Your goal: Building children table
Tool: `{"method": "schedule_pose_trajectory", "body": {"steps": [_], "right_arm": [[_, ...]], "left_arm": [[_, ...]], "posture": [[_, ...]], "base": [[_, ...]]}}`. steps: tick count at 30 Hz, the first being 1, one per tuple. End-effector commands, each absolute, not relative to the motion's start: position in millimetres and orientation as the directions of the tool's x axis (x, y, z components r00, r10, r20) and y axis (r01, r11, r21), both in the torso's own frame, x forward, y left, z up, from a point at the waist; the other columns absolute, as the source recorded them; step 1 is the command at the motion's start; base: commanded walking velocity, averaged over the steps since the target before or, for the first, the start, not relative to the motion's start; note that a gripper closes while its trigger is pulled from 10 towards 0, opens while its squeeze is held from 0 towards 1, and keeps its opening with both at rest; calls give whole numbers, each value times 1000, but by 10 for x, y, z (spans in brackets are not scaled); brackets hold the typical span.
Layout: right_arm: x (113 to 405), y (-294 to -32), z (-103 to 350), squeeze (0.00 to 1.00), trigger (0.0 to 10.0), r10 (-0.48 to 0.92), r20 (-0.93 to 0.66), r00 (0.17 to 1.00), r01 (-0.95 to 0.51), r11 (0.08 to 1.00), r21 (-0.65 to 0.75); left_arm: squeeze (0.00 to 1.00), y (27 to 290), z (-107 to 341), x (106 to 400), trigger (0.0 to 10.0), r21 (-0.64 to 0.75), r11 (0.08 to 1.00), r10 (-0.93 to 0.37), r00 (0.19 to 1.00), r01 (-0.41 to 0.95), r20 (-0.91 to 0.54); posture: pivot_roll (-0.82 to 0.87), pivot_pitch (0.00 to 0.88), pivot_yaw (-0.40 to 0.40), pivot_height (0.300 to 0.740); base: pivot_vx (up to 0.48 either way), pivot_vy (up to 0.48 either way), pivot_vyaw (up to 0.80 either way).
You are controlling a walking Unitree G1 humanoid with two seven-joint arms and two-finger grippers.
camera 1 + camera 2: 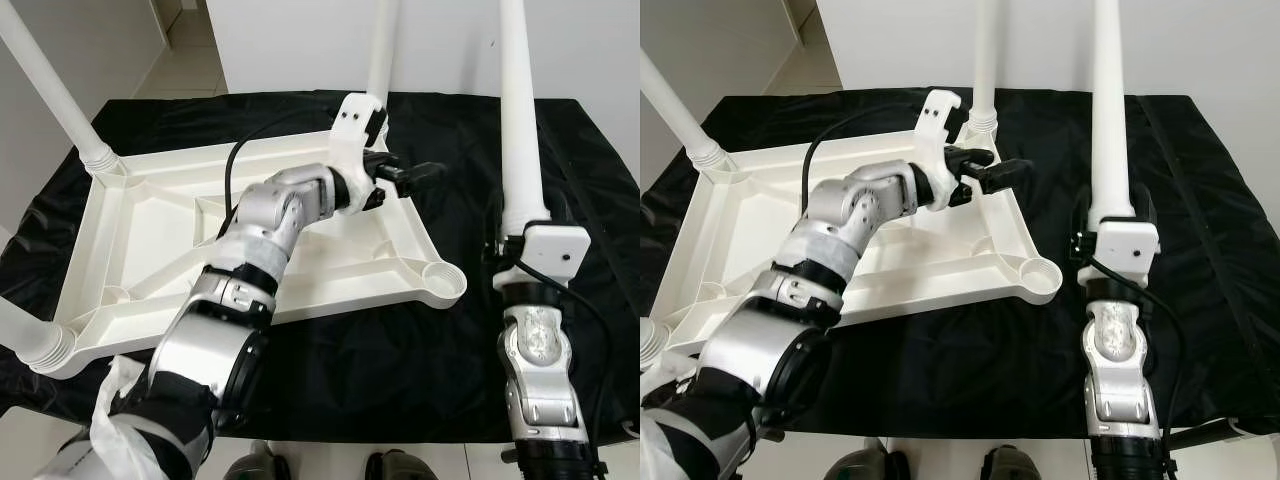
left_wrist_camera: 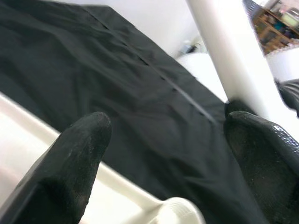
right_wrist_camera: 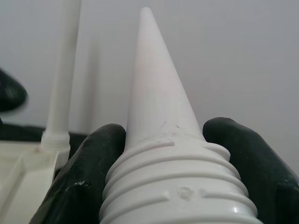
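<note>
Leg held tilted beside the one empty socket

Tabletop, white and upside down, lies on the black-covered bench with legs already standing in three of its corners. Over its near-right part hangs the left tool, its two black fingers spread wide with nothing between them, above the rim and pointing toward the right arm. Next comes the empty socket, a round cup at the tabletop's near-right corner. Just to its right, off the tabletop's edge, the right tool is clamped around the threaded end of the fourth leg, whose long axis slants up and away from the robot. Judging by this layout, the right arm is nearer: the leg's lower end must travel left and slightly toward the robot to meet the socket.
</note>
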State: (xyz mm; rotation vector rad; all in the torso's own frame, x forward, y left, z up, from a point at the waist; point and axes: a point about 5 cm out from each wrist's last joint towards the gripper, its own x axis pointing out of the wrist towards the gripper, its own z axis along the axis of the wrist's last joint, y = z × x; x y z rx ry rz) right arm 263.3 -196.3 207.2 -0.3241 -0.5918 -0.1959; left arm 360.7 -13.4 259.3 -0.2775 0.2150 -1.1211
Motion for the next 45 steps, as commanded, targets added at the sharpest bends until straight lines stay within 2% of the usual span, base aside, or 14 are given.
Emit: {"method": "schedule_pose_trajectory", "body": {"steps": [1,4,5,7,11,16,29,40,41,44,45], "right_arm": [[2626,-1933,2198,0,10000,-65,615,786,275,927,-254],[2639,-1894,2265,0,10000,-37,634,772,262,928,-264],[2650,-1849,2320,0,10000,-5,650,760,250,925,-285],[2655,-1830,2338,0,10000,8,654,757,245,923,-295],[2655,-1777,2371,0,10000,44,660,750,232,917,-324],[2647,-1667,2417,0,10000,111,664,740,210,899,-384],[2656,-1485,2451,0,10000,233,655,719,183,845,-502],[2655,-1384,2362,0,10000,282,618,734,146,824,-548],[2652,-1349,2340,0,10000,296,610,735,133,819,-558],[2651,-1337,2332,0,10000,301,607,735,127,819,-560],[2649,-1315,2311,0,10000,310,601,737,117,817,-565]], "left_arm": [[0,-183,2651,3471,10000,-377,105,-989,137,920,58],[0,-195,2723,3458,10000,-423,69,-989,116,903,87],[0,-196,2795,3445,10000,-444,29,-990,88,895,112],[0,-194,2812,3443,10000,-446,21,-990,80,895,114],[0,-185,2852,3456,10000,-478,14,-989,83,878,125],[0,-145,3043,3471,10000,-548,-41,-977,82,836,198],[0,-196,3304,3461,10000,-556,-108,-959,60,824,276],[0,-204,3443,3557,10000,-557,-50,-945,140,829,294],[0,-211,3464,3605,10000,-560,3,-941,192,828,278],[0,-213,3472,3623,10000,-557,28,-939,212,830,270],[0,-200,3505,3657,10000,-556,64,-930,251,829,268]], "posture": [[-96,21,81,740],[-96,21,82,740],[-92,21,82,740],[-90,19,82,740],[-90,19,82,740],[-88,16,82,740],[-90,15,80,740],[-89,12,79,740],[-85,13,75,740],[-85,13,75,740],[-85,13,74,740]], "base": [[0,0,0],[0,0,0],[0,0,0],[0,0,0],[0,0,0],[0,0,0],[0,0,0],[0,0,0],[0,0,0],[0,0,0],[0,0,0]]}}
